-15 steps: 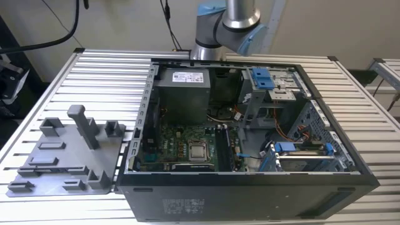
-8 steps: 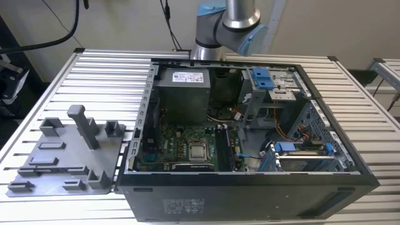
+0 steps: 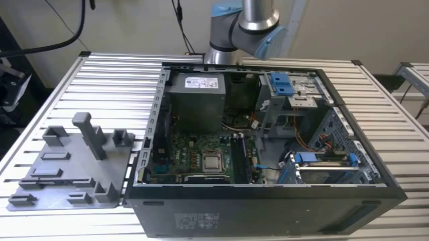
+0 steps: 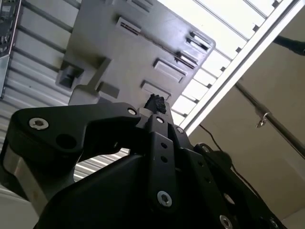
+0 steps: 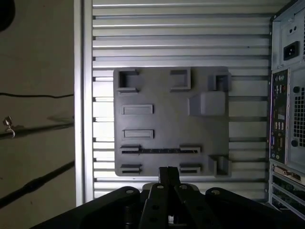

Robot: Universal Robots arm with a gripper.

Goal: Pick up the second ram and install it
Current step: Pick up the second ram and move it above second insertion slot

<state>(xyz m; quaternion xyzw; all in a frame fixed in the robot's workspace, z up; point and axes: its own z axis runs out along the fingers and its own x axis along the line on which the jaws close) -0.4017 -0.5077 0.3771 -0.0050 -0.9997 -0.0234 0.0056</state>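
Observation:
In the first wrist view, the second ram [image 5: 159, 150] is a thin dark strip seen edge-on. It stands between two pairs of low blocks on the grey plastic tray [image 5: 164, 112]. My gripper [image 5: 169, 172] hangs high above the tray, over the tray edge nearest that strip. Its black fingers are pressed together with nothing between them. In the second wrist view the shut gripper [image 4: 155, 102] points at the same tray [image 4: 119, 52]. The exterior view has the tray [image 3: 67, 188] at its left, beside the open computer case [image 3: 268, 206].
The motherboard [image 3: 198, 150] lies in the case with long black slots [image 3: 238, 155] beside the processor. A grey power supply [image 3: 196, 103] and blue drive brackets [image 3: 282, 83] fill the back. The arm [image 3: 244, 25] rises behind the case. The slatted table's edge [image 5: 78, 95] runs past the tray.

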